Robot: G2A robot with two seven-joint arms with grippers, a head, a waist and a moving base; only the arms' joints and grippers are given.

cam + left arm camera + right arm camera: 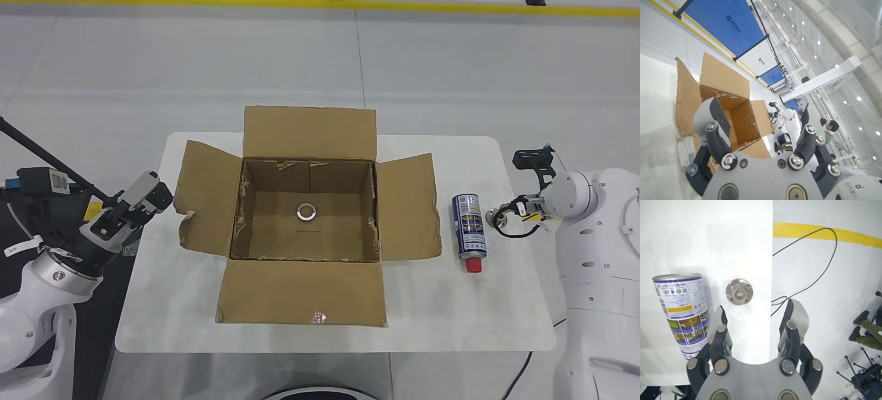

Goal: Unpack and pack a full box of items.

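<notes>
**Box open, both jaws released**

Cardboard box [300, 295] sits mid-worktop [500, 320], flaps spread, with one metal flange [306, 211] inside. Spray can [467, 232] lies right of it, with a second flange [739, 294] nearby. Left jaws and right jaws gape empty at opposite worktop edges.

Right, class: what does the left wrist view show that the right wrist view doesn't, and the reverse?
Left wrist view: the open cardboard box, beyond the open left gripper.
Right wrist view: a spray can lying flat and a metal flange beside it, not touching, ahead of the open right gripper.
Both: the white table.
</notes>
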